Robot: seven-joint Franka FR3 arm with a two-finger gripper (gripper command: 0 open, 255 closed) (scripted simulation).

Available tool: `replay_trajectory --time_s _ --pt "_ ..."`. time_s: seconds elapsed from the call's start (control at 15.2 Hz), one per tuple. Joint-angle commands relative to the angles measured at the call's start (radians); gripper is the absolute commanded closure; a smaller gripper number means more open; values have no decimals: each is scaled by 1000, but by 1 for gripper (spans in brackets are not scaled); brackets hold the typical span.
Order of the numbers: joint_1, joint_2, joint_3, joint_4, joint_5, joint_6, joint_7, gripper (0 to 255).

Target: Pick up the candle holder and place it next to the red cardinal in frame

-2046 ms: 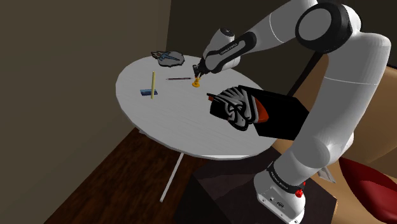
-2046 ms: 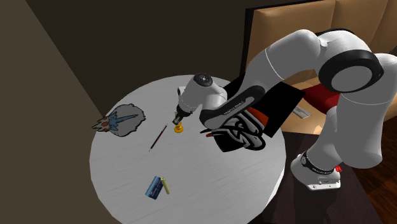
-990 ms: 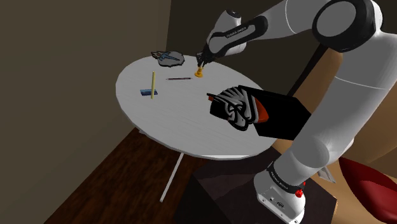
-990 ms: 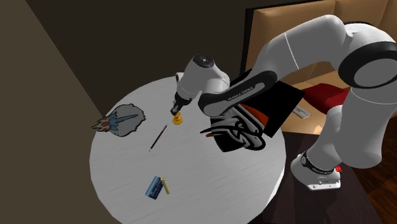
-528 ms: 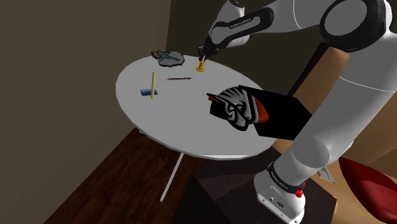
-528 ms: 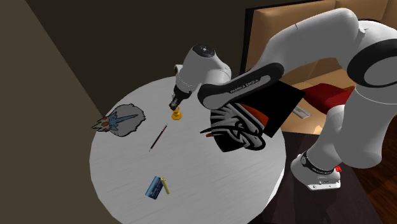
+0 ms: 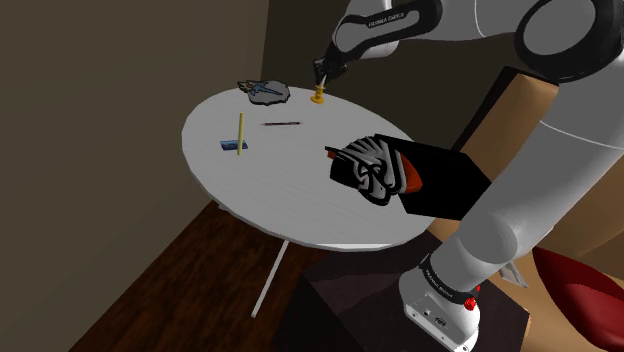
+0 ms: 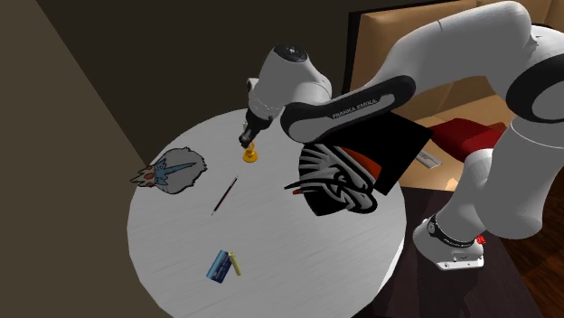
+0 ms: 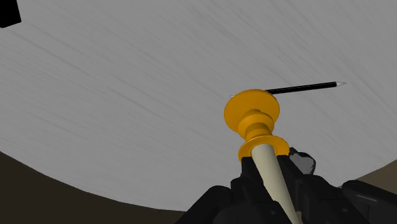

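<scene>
Gripper (image 7: 321, 79) fingers clamped on the cream candle. The orange candle holder (image 7: 318, 97) hangs below them, base down, axis in line with the fingers. It is well apart from the framed cardinal picture (image 7: 375, 170), on its side away from the stand.

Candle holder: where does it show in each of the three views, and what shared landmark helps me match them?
Shoulder view: candle holder top centre, under the claw.
Second exterior view: candle holder upper middle, left of the black frame.
Wrist view: candle holder clasped in the claw, base outward.
Shared landmark: thin dark stick lying on the table nearby.
</scene>
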Motion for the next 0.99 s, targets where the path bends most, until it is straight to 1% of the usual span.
replay_trajectory --time_s 0.0,0.79,0.92 --pt "-1 -6 1 20 4 -27 -5 255" --pt "-1 -44 4 132 19 -175 -23 255" --pt "-27 -63 -12 107 46 -167 -79 255"
